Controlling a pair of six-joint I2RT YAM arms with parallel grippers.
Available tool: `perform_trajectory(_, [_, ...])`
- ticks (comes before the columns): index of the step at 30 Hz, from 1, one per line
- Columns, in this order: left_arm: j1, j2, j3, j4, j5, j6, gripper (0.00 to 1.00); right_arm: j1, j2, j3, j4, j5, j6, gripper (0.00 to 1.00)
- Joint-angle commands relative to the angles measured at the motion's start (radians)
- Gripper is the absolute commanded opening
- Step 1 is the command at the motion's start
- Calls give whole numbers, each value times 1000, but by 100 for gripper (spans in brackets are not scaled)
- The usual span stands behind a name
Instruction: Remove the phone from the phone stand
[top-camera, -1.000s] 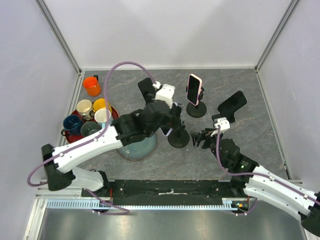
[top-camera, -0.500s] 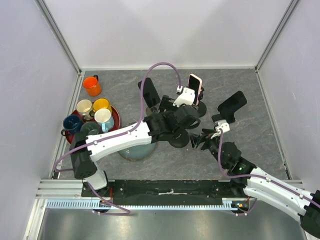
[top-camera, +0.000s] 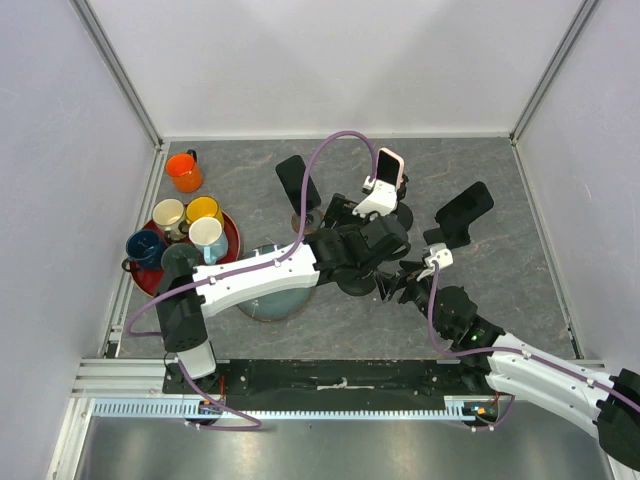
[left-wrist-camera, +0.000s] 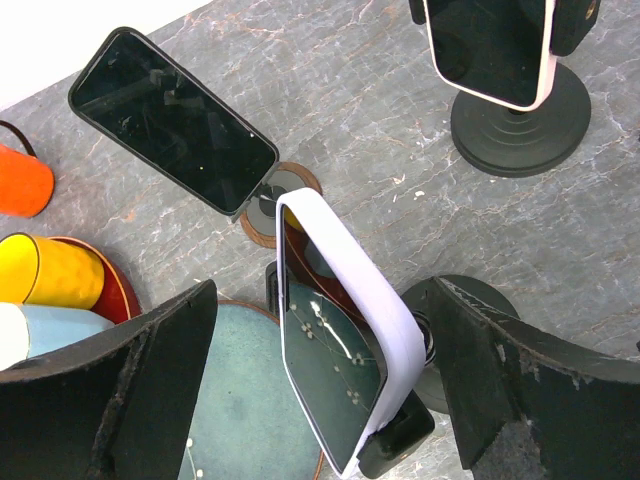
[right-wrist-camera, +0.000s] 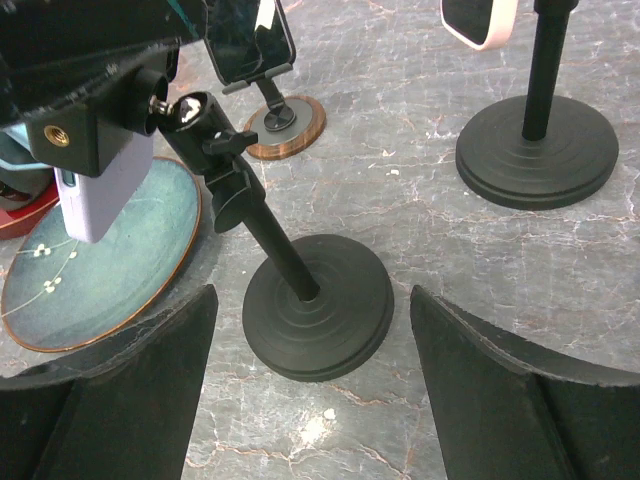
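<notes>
— Two grippers in play! Where's the phone (left-wrist-camera: 330, 370)?
— Sitting in the phone stand (right-wrist-camera: 345, 330), tilted, hanging over the teal plate (right-wrist-camera: 100, 270) left of the stand's base.
— Left gripper (left-wrist-camera: 320, 300)?
— Jaws wide apart, straddling the phone at the stand's top, gaps on both sides.
— Right gripper (right-wrist-camera: 312, 300)?
— Raised above the table, jaws open short of the stand, gripping nothing.

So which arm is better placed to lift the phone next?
Left. The left gripper is open astride the phone; the right gripper is raised, open, short of the stand.
</notes>
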Motion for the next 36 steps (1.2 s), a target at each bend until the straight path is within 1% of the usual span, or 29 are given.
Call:
perform_trajectory(1, [-4, 15, 38, 15, -42, 8, 89, -3, 29, -14, 110, -25, 8, 86])
perform_trajectory(3, [-4, 17, 36, 12, -39, 5, 83, -1, 40, -20, 130, -31, 12, 86])
perform_trajectory(4, [-4, 15, 36, 6, -35, -3, 78, -3, 44, -20, 138, -33, 13, 86])
perform_trajectory(6, [-4, 12, 33, 1, -27, -9, 74, -1, 56, -21, 153, -45, 19, 87])
perform_trajectory(10, [-4, 6, 22, -10, -12, -27, 57, -3, 90, -21, 198, -83, 13, 88])
perform_trajectory(13, [-4, -6, 16, -13, 5, -43, 44, -1, 148, -17, 230, -106, 15, 88])
perform_trajectory(14, [-4, -17, 10, -11, 11, -47, 42, -3, 164, -6, 233, -108, 16, 88])
perform_trajectory(15, [-4, -23, 8, -11, 19, -52, 37, -1, 181, -3, 236, -96, 25, 89])
perform_trajectory(16, [-4, -28, 5, -11, 24, -60, 34, -3, 217, -3, 251, -85, 30, 88])
perform_trajectory(17, [-4, -40, 4, -10, 27, -64, 31, -1, 239, -12, 312, -86, 25, 88])
perform_trajectory(18, [-5, -45, 1, -10, 31, -70, 26, -1, 260, -15, 345, -92, 18, 88])
perform_trajectory(19, [-4, -49, -1, -11, 33, -72, 24, -1, 311, -14, 371, -94, 18, 88])
perform_trajectory(21, [-5, -55, -2, -13, 36, -76, 21, -1, 362, -8, 447, -105, 16, 88])
perform_trajectory(22, [-5, -58, -1, -11, 36, -83, 20, -1, 412, -5, 474, -117, 18, 88])
perform_trajectory(24, [-5, -68, -8, -11, 41, -104, 15, -1, 458, 8, 553, -140, 25, 89])
perform_trajectory(27, [-5, -72, -22, -11, 41, -133, 13, 17, 536, 17, 656, -181, 45, 94])
perform_trajectory(30, [-7, -78, -39, -13, 48, -155, 10, 46, 595, 17, 744, -166, 47, 95])
perform_trajectory(33, [-7, -85, -56, -13, 51, -170, 8, 54, 630, 40, 770, -169, 33, 96])
perform_trajectory(36, [-7, -98, -68, -10, 51, -187, 6, 55, 613, 84, 713, -198, 19, 96])
